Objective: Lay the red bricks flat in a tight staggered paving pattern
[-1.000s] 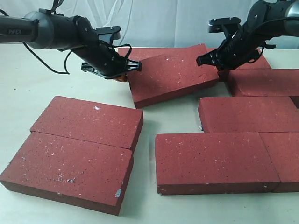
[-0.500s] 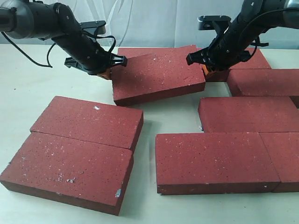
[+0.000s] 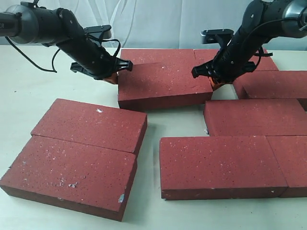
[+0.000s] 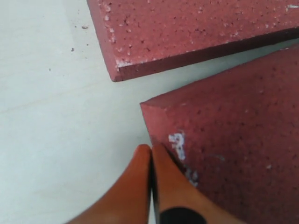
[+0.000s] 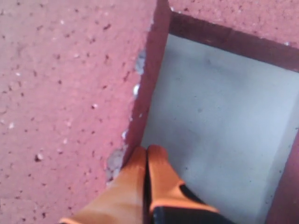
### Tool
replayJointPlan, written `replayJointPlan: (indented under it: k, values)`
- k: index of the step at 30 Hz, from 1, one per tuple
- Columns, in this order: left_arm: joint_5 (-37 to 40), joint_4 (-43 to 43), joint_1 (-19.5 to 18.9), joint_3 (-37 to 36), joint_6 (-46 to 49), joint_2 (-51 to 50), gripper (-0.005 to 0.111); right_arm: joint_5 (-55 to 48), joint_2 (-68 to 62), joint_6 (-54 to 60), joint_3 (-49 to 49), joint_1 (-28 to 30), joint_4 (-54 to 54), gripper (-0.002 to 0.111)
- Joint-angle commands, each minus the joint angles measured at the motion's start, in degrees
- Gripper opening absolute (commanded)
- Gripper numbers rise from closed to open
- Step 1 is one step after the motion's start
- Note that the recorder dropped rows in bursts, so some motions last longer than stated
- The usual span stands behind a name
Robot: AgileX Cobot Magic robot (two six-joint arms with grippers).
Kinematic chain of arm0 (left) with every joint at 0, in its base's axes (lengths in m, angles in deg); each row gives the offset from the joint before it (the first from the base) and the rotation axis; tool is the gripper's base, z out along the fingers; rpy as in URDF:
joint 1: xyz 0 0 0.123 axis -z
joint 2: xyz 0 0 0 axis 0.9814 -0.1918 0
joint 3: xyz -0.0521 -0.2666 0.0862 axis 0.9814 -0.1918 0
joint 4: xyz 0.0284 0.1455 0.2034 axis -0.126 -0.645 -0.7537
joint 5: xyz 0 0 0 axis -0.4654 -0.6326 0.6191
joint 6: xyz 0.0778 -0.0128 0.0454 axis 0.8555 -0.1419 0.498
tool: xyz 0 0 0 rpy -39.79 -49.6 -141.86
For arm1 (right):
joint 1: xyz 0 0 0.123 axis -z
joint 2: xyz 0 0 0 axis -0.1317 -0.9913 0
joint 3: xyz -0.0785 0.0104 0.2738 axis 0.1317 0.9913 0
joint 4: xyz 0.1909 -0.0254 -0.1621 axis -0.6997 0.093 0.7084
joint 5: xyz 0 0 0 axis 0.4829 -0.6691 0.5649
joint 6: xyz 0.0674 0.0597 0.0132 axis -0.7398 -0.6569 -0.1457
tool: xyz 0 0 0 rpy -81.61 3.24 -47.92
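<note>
Several red bricks lie flat on the pale table. The middle brick (image 3: 163, 85) sits between both grippers, just in front of the back brick (image 3: 153, 54). My left gripper (image 3: 114, 77) is shut, its orange tips (image 4: 151, 149) against that brick's left end (image 4: 233, 140), holding it up together with the right gripper. My right gripper (image 3: 214, 83) is also shut, and its tips (image 5: 147, 151) touch the same brick's chipped right end (image 5: 70, 93). Beside them is a bare gap of table (image 5: 219, 102).
Two bricks (image 3: 91, 124) (image 3: 72, 175) lie side by side at the front left. More bricks (image 3: 220, 163) (image 3: 254, 115) (image 3: 273, 84) form rows at the right. The table (image 3: 29, 96) shows bare at the far left. A white curtain hangs behind.
The middle brick has moved left and turned from skewed to parallel with the back brick. Both shut grippers moved left with it, one at each end.
</note>
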State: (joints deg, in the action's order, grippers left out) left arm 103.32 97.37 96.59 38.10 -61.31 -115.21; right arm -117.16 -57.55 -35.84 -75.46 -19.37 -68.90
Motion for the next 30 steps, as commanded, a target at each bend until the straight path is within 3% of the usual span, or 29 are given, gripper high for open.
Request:
replayJointPlan:
  k: [1,10,20,30]
  values:
    - [-0.4,2.9,0.7,0.3,0.3,0.2,0.0,-0.1,-0.2,0.3,-0.2,-0.6,-1.8,-0.001]
    - [0.0,-3.8,-0.8,0.3,-2.4,0.2,0.0,1.0,-0.2,-13.8,-0.2,0.0,11.3,-0.001]
    - [6.6,-3.8,-5.3,0.3,-2.5,0.9,0.0,-1.6,1.7,-15.3,-0.2,3.6,11.3,-0.001]
    - [13.9,-6.0,-5.0,-1.0,-4.2,8.2,0.0,-10.2,9.4,-16.1,0.4,3.8,10.9,-0.001]
